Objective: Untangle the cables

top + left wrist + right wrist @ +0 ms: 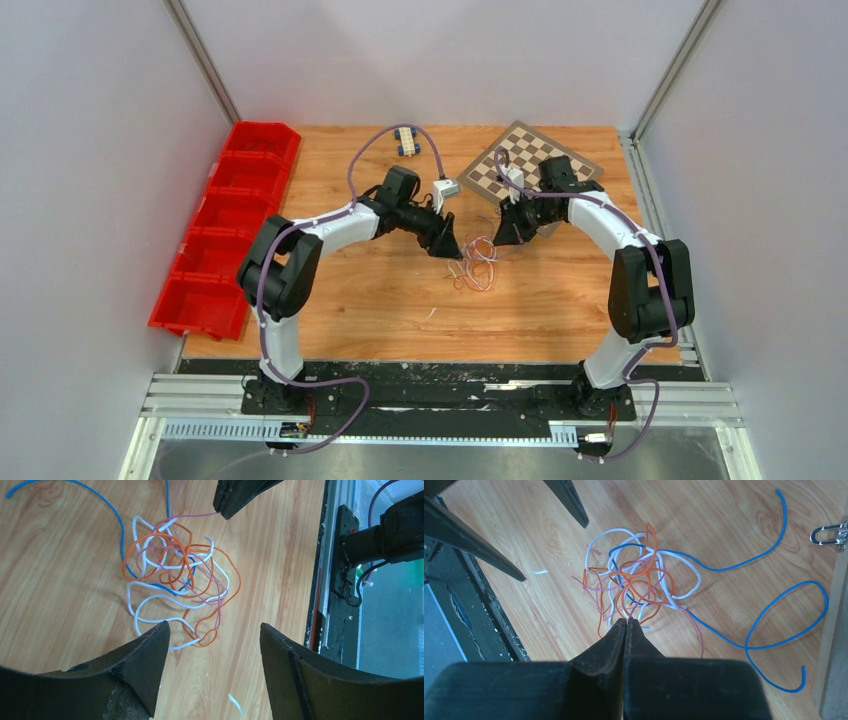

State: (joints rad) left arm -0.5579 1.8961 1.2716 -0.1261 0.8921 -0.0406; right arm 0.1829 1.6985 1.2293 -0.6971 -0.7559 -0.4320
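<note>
The cables lie as a loose knot of thin white, orange and pink-purple wires on the wooden table, between the two arms. In the left wrist view the cables sit just beyond my left gripper, which is open with only bare wood between its fingers. My left gripper hovers at the knot's left edge. My right gripper is shut at the knot's right edge, and a pink-purple strand runs taut to its tip. A blue cable trails out of the cables in wide loops.
Red bins line the left edge of the table. A chessboard lies at the back right, with a small toy behind the arms. A metal clasp lies near the board's edge.
</note>
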